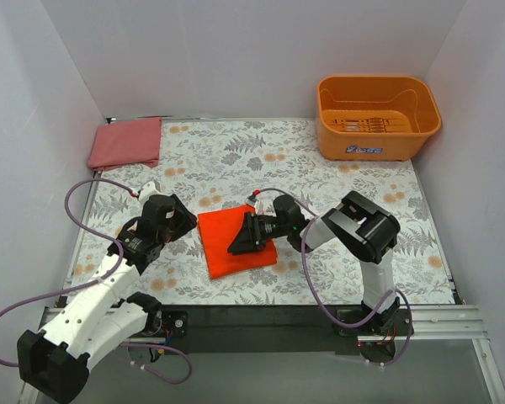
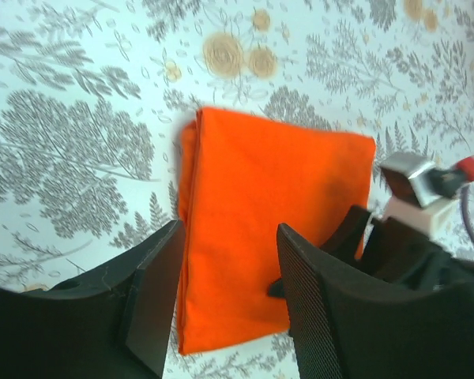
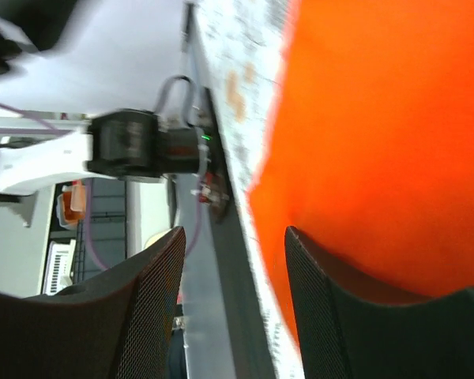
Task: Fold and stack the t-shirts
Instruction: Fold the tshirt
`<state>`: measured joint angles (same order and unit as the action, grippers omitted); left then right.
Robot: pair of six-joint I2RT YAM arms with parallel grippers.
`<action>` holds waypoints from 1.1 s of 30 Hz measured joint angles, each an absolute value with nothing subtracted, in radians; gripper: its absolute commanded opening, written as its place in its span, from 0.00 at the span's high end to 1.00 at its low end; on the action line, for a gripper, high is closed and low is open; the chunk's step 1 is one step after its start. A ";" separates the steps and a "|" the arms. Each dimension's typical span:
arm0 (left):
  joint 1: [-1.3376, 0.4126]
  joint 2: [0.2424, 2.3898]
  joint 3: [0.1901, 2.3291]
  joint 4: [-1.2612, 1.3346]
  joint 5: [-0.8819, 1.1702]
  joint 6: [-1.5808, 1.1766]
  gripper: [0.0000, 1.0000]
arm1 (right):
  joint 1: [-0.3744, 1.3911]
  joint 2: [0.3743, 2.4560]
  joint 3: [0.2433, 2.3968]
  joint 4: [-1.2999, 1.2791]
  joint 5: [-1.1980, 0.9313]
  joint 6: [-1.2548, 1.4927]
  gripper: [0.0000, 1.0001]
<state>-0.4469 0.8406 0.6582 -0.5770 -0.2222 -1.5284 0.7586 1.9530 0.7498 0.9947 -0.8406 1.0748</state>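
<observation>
The orange-red t-shirt (image 1: 220,246) lies folded into a neat rectangle near the middle of the flowered worktop (image 1: 236,151), and both arms are gathered round it. The left tool (image 1: 185,222) sits just off the shirt's left edge, and its two fingers stand apart with nothing between them. From its own camera, the left tool (image 2: 231,237) looks down on the orange-red t-shirt (image 2: 276,174). The doubled-over edge of the cloth runs just inside one dark finger, and the rest of the cloth spreads out ahead of the tool. The right tool (image 1: 236,246) reaches in from the other side and hangs over the right half of the shirt. Its fingers are apart as well, and I cannot tell whether they touch the cloth. In its own view the right tool (image 3: 235,237) has the orange-red t-shirt (image 3: 379,142) filling the space beyond one finger, and a strip of cloth shows in the gap itself. The pinkish-red t-shirt (image 1: 124,141) lies folded flat well beyond the left tool, in the far left corner against the wall. An orange plastic tub (image 1: 377,118) stands well beyond the right tool, in the far right corner.
</observation>
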 measured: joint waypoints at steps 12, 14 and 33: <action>-0.447 0.766 0.615 -0.501 -0.410 -1.367 0.49 | 0.786 2.003 0.778 0.871 -0.790 1.040 0.40; -0.447 0.772 0.610 -0.497 -0.414 -1.363 0.49 | 0.787 1.981 0.807 0.811 -0.772 1.016 0.40; -0.447 0.796 0.610 -0.468 -0.426 -1.340 0.49 | 0.762 2.079 0.994 0.677 -0.723 0.908 0.40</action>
<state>-0.4469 0.7959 0.6102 -0.4679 -0.4263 -1.3403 0.7620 2.0792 0.9943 0.6765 -0.7227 0.9085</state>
